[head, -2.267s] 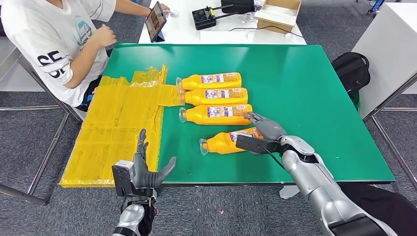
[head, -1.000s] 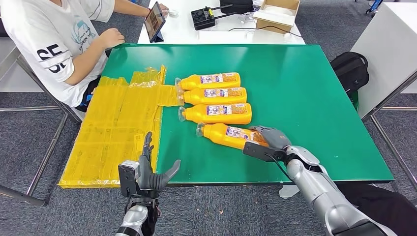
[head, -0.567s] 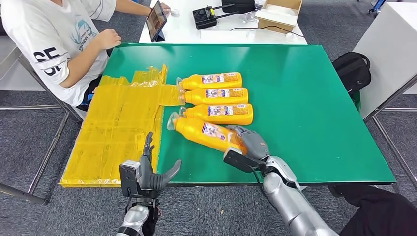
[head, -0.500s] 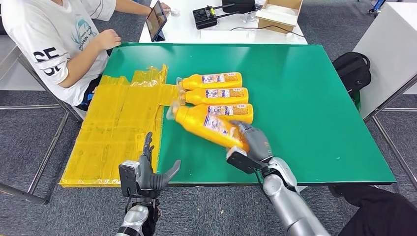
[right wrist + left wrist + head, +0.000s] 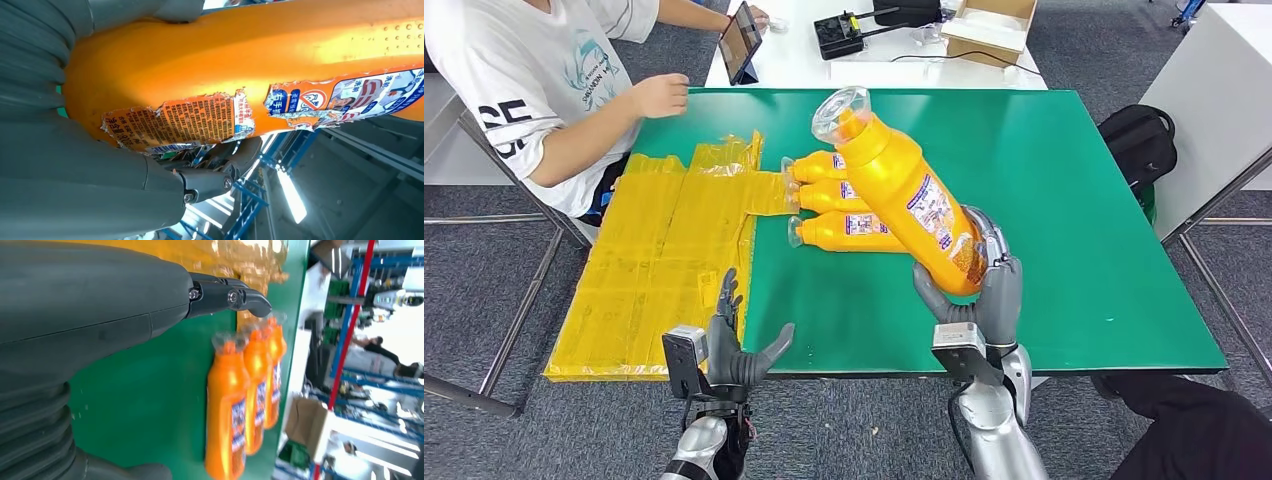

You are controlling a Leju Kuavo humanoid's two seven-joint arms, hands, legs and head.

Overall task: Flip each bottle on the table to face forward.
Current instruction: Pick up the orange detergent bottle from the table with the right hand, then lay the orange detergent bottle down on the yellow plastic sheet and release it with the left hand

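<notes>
three bottles point(image 5: 849, 195) are lying in a row, labels up; the right hand point(image 5: 980, 290) is grasping the fourth bottle point(image 5: 906, 190) aloft, unplaced, while the left hand point(image 5: 729, 345) is hanging released.

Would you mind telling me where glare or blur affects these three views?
Head view: sharp, evenly lit, raised orange bottle crisp. Left wrist view: the background beyond the green table is blown out white and soft. Right wrist view: bright ceiling lights flare below the bottle; its torn label stays readable.
</notes>
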